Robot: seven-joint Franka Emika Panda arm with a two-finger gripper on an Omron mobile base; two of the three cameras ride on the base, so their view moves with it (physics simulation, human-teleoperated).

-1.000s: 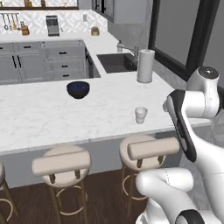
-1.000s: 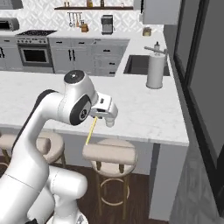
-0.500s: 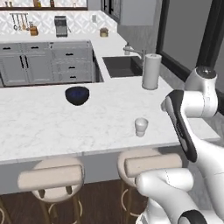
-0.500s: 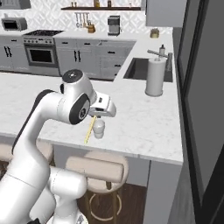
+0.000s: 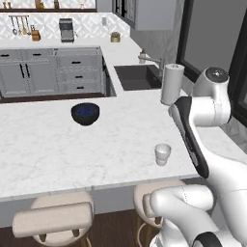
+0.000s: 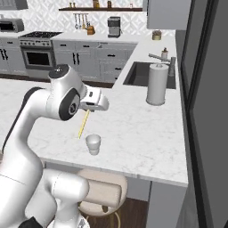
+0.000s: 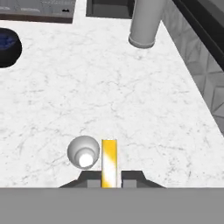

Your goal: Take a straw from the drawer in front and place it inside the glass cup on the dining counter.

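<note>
The base has rolled closer, so the glass cup (image 6: 93, 144) on the dining counter (image 6: 147, 142) now sits just beside the yellow straw (image 6: 83, 124) pinched in the gripper (image 7: 109, 178), leaving only a short sideways shift before lowering it in.

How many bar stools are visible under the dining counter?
2: one stool below the counter's left part, another stool below the glass cup, partly behind the robot's body. More may be hidden outside the frame.
</note>
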